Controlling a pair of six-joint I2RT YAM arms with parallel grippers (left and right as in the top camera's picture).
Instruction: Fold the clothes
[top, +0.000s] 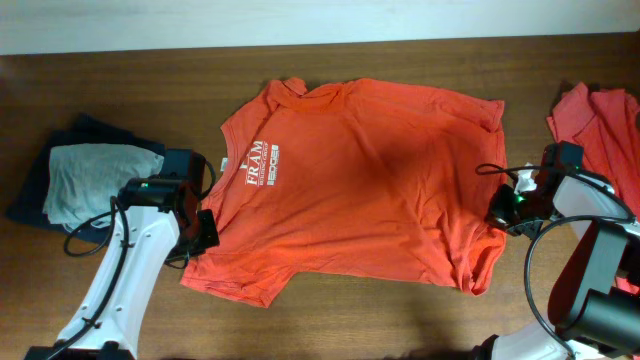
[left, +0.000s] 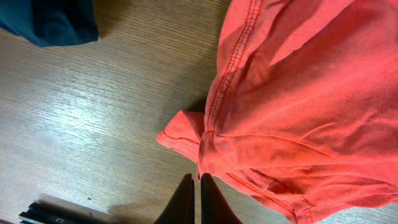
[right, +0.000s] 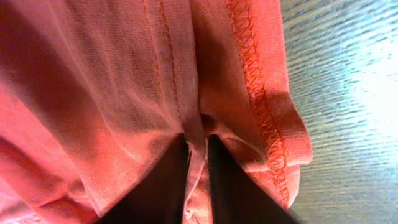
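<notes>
An orange-red T-shirt (top: 370, 170) lies spread flat on the wooden table, its white "FRAM" logo (top: 255, 160) toward the left. My left gripper (top: 207, 232) sits at the shirt's left sleeve. In the left wrist view the left gripper (left: 198, 179) is shut, its tips right below the folded sleeve corner (left: 183, 134), with no cloth showing between them. My right gripper (top: 497, 215) is at the shirt's right edge. Seen from the right wrist, the right gripper (right: 198, 140) is shut on a fold of the shirt (right: 93, 74) beside the stitched hem (right: 261, 93).
A second orange-red garment (top: 600, 120) lies crumpled at the table's right edge. Folded navy and pale grey garments (top: 90, 180) are stacked at the left, close to my left arm. The navy cloth (left: 50, 22) shows in the left wrist view. Bare wood (top: 400, 320) runs along the front.
</notes>
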